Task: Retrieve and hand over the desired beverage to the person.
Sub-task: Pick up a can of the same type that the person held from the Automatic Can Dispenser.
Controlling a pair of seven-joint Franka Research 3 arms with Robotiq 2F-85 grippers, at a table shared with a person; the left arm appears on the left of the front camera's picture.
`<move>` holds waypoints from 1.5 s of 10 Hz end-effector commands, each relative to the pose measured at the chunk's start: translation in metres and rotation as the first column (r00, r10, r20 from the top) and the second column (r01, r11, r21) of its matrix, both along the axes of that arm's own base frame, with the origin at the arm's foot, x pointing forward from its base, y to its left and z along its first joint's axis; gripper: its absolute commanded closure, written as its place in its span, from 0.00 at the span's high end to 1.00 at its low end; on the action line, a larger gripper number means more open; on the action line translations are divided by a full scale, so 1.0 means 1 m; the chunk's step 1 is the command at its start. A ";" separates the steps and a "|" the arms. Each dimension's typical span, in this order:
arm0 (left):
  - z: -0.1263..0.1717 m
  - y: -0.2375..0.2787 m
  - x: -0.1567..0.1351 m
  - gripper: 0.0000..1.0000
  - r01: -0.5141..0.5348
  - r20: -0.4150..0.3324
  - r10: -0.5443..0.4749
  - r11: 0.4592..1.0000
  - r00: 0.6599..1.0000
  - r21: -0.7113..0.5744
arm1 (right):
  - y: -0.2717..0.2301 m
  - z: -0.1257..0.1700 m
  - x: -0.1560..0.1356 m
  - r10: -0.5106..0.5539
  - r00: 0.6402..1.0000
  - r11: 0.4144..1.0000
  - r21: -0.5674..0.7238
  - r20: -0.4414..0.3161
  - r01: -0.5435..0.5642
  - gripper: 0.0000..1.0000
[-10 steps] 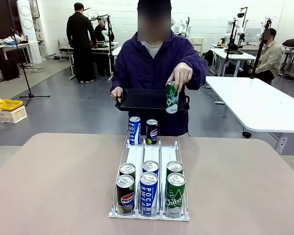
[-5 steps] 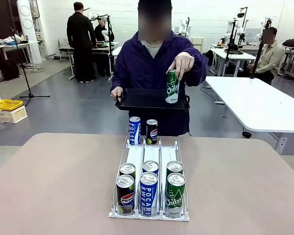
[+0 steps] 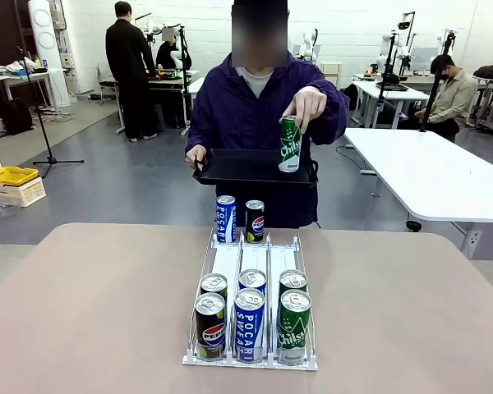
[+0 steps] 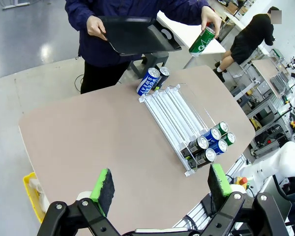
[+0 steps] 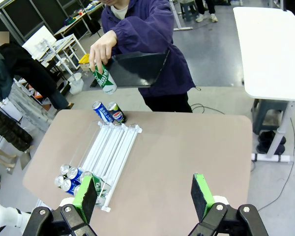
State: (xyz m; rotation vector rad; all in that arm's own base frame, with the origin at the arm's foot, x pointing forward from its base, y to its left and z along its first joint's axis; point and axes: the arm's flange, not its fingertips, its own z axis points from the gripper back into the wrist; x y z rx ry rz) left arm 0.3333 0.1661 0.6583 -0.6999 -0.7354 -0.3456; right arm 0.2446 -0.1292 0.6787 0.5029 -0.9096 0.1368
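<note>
A tan table [image 3: 82, 312] with rounded corners is seen, and the person [image 3: 238, 115], in a dark purple jacket over a grey shirt, is stood at the middle of its far edge. The legs are hidden behind the table in the front view.

A white wire rack [image 3: 253, 263] with three lanes is laid across the table's middle, from near the far edge toward the near edge. A black tray [image 3: 238, 167] is held level beyond the far edge by one hand [image 3: 196, 155].

The left gripper [image 4: 161, 182] and the right gripper [image 5: 144, 191] are kept high over the table, each with its green pads spread wide and nothing between them. Their bases are cut off by the picture's bottom edge.

The green can [image 3: 289, 145], marked with white script, is gripped from above by the other hand [image 3: 306, 105] at the tray's end. Its top is covered by the fingers. It is shown tilted in both wrist views. Whether it touches the tray cannot be told.

Six cans are stood in two rows at the rack's near end: a Pepsi [image 3: 210, 322], a Pocari [image 3: 249, 320] and a green one [image 3: 294, 322] in front. The labels behind them are hidden. Two more cans, blue [image 3: 225, 218] and black [image 3: 255, 220], are stood at the far end.
</note>
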 end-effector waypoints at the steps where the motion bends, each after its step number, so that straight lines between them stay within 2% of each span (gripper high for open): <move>1: 0.001 0.001 0.001 1.00 0.016 0.020 -0.016 1.000 1.000 -0.003 | -0.001 0.000 0.003 0.008 1.000 1.000 0.011 0.010 -0.008 1.00; 15: 0.001 0.001 0.001 1.00 0.016 0.020 -0.016 1.000 1.000 -0.003 | -0.001 0.000 0.003 0.008 1.000 1.000 0.011 0.010 -0.008 1.00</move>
